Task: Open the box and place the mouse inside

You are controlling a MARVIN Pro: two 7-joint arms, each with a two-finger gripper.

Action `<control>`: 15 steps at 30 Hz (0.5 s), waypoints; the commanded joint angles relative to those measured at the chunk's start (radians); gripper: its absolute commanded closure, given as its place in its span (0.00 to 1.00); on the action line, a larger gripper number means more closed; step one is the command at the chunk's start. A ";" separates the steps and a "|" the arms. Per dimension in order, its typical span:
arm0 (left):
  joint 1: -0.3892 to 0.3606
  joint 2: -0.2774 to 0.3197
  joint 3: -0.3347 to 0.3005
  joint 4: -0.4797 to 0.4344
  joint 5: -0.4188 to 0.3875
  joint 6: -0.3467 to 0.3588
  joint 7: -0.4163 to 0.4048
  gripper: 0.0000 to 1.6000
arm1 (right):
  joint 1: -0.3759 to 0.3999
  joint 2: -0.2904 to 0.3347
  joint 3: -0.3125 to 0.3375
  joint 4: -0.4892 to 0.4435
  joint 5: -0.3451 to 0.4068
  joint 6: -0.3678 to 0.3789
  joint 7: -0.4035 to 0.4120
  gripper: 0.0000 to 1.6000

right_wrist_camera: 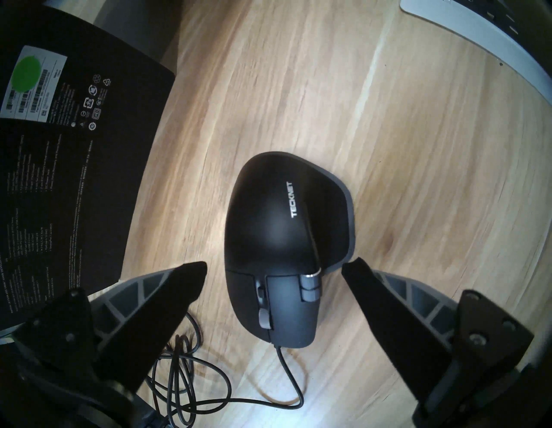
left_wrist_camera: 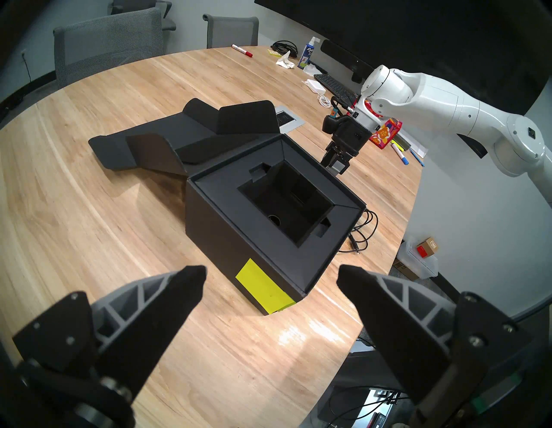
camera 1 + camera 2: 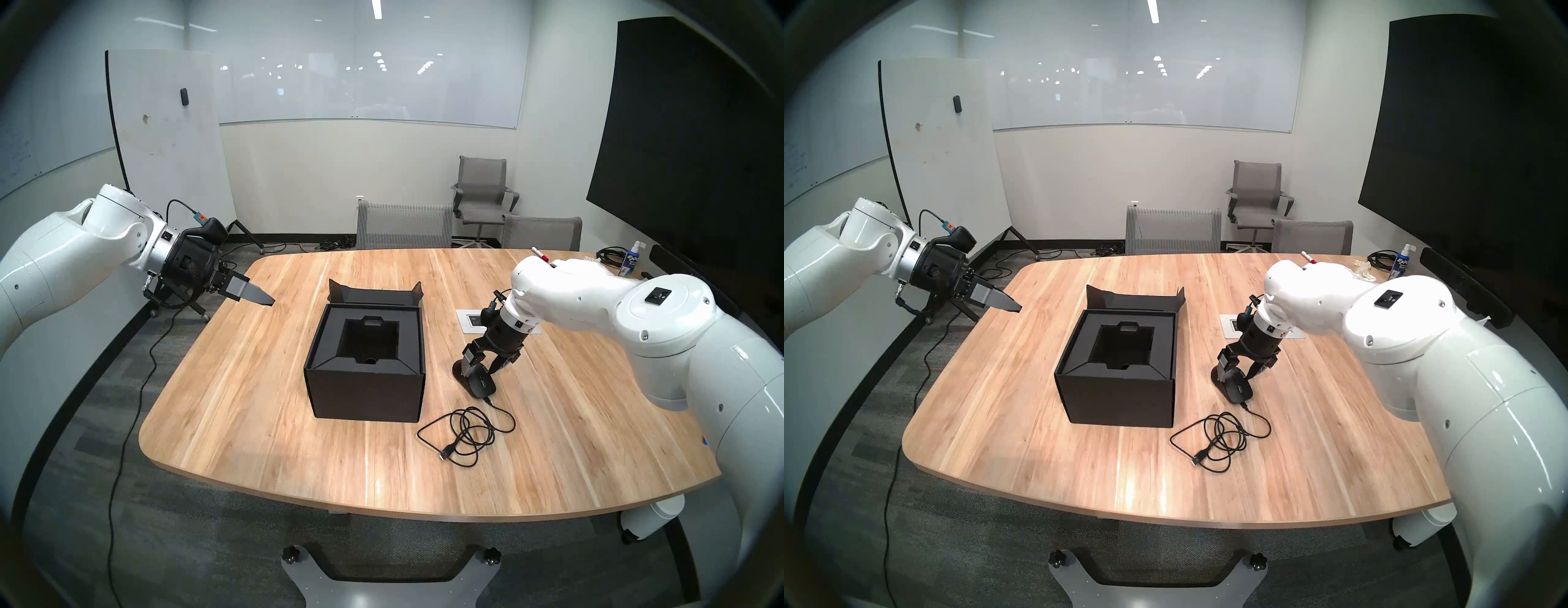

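The black box [image 3: 365, 388] stands open at the table's middle, its lid flap [image 3: 375, 295] folded back and the black foam insert's cavity empty. In the left wrist view a yellow-green sticky note [image 2: 263, 287] shows on a box [image 2: 215, 227] corner. Right of the box lies the black mouse [image 3: 477, 384], its coiled cable [image 3: 466, 429] in front of it. My right gripper [image 1: 273, 266] is open, pointing down, one finger on each side of the mouse [image 1: 274, 227] with gaps. My left gripper [image 3: 254, 295] hovers open over the table's left edge, away from the box.
A power outlet plate [image 3: 469, 318] is set in the table behind the right gripper. A marker [image 3: 541, 254] and spray bottle [image 3: 632, 259] sit at the far right. A red floral tissue box [image 2: 385, 134] and keyboard [image 2: 334, 83] lie beyond. Chairs [image 3: 403, 225] stand behind.
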State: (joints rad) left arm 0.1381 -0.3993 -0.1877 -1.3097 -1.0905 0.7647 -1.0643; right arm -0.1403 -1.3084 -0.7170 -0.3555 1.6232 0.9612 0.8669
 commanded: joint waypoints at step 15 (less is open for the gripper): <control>-0.023 0.000 -0.010 -0.003 -0.011 0.000 -0.034 0.00 | 0.029 -0.037 -0.037 0.025 0.015 -0.001 0.097 0.00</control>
State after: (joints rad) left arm 0.1365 -0.3985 -0.1847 -1.3108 -1.0938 0.7639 -1.0645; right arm -0.1404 -1.3315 -0.7469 -0.3437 1.6313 0.9612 0.8669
